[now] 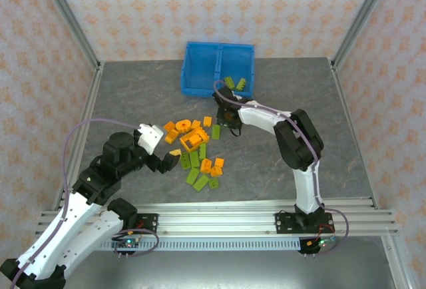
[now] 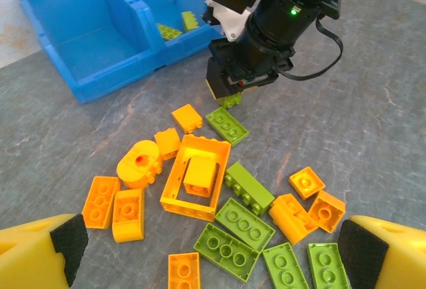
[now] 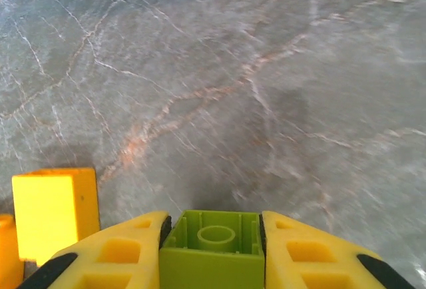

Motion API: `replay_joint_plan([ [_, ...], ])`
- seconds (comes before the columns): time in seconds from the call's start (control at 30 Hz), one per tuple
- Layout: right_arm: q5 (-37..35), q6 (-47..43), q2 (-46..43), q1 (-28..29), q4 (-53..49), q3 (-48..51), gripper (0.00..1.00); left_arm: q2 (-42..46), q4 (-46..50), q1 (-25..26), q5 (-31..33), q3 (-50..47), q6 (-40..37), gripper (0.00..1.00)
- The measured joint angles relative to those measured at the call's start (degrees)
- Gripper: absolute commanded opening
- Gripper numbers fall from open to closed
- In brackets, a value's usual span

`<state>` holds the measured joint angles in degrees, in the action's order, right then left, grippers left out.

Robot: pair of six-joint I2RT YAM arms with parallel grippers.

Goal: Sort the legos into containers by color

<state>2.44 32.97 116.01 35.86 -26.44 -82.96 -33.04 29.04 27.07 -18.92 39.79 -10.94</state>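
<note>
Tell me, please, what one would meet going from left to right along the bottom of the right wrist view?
Orange brick → yellow finger → lime green brick, held between the fingers → other yellow finger.

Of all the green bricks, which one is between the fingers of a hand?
The small green brick in the right hand, pinched between both fingers, hollow underside showing. The other green bricks lie on the table or in the bin.
</note>
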Motion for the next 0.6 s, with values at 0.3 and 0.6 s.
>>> replay_joint_plan([
  [0.3,-5.4,-4.26,-9.55,-0.44,0.39,-4.76,0.24,1.77,1.25,0.0,-10.6,-0.5,-6.12,1.0],
  [0.6,-9.16,-9.44,5.07,-6.73,-3.23,-31.08,0.26,1.49,1.38,0.0,-7.04,-0.52,-6.01,1.0],
])
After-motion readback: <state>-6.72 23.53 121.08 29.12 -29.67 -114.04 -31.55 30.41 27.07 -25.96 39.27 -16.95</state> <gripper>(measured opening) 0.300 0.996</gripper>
